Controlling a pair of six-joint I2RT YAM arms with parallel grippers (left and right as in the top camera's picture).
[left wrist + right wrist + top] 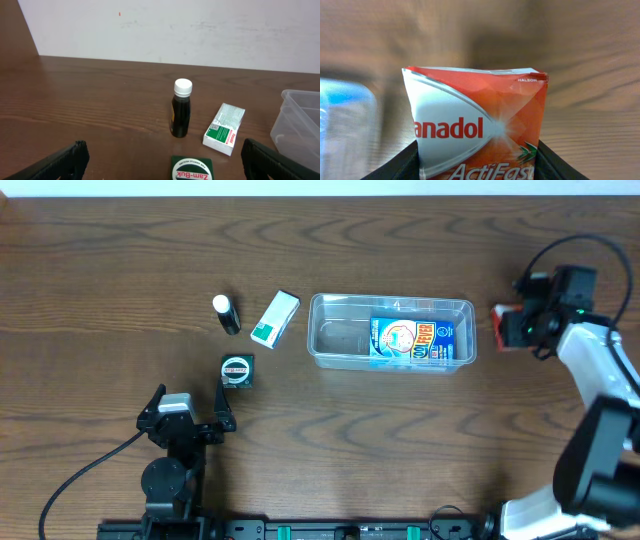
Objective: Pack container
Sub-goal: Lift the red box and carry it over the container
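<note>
Container (pixel 318 330), clear round-cornered plastic; right claw (pixel 502 328) pinches glossy (creased) orange packet (pixel 480 115).

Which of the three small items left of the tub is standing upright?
The dark bottle with the white cap; the green-and-white box and the Zam-Buk pack both lie flat.

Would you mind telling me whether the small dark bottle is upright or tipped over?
Upright: the bottle stands on its base on the table, with its white cap on top.
</note>
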